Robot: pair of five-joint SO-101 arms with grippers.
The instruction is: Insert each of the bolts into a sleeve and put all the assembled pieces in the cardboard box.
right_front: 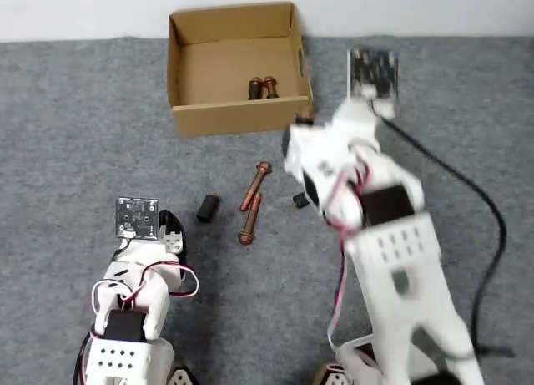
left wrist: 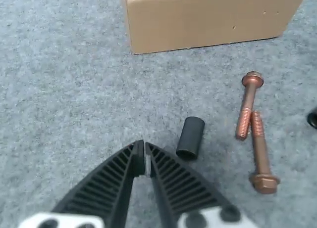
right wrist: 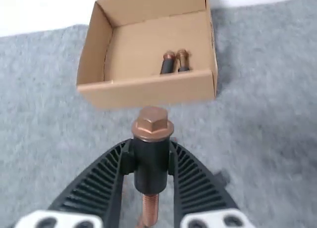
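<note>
L tool (left wrist: 143,145) pinched closed, low; R tool (right wrist: 150,153) clamped, held high.

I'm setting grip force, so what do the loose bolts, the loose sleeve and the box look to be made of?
Loose bolts: metal, probably copper-plated steel, judging by the coppery sheen. Loose sleeve: matte black, perhaps rubber or plastic; can't tell which. Box: plain brown cardboard, with a dull surface.
</note>
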